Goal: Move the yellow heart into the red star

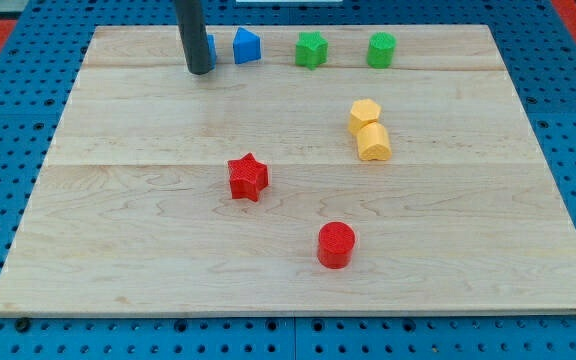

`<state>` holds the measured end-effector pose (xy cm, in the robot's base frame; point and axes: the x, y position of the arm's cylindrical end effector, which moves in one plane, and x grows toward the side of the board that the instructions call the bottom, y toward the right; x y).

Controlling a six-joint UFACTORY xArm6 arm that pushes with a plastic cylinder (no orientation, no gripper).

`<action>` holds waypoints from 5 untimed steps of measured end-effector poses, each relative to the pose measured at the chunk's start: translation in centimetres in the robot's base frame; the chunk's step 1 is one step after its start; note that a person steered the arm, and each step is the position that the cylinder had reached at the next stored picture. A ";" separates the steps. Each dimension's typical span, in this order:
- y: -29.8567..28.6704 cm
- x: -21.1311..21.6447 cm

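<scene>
Near: red cylinder, uninvolved. Mid: red star. Yellow heart to its right, well apart, touching yellow hexagon. Far: tip parked beside blue blocks, contacting nothing relevant. Needs approach from heart's right.

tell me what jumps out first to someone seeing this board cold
The dark rod stands out first, at the view's top left, my tip just left of a partly hidden blue block. Next come the red star near the board's middle and two yellow blocks touching to its upper right; the lower one looks like the yellow heart.
</scene>
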<state>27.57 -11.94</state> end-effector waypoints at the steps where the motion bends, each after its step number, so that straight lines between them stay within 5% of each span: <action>1: 0.1 -1.0; 2: 0.4 -1.4; 3: 1.5 3.0; 5: 12.1 5.7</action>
<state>33.26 0.15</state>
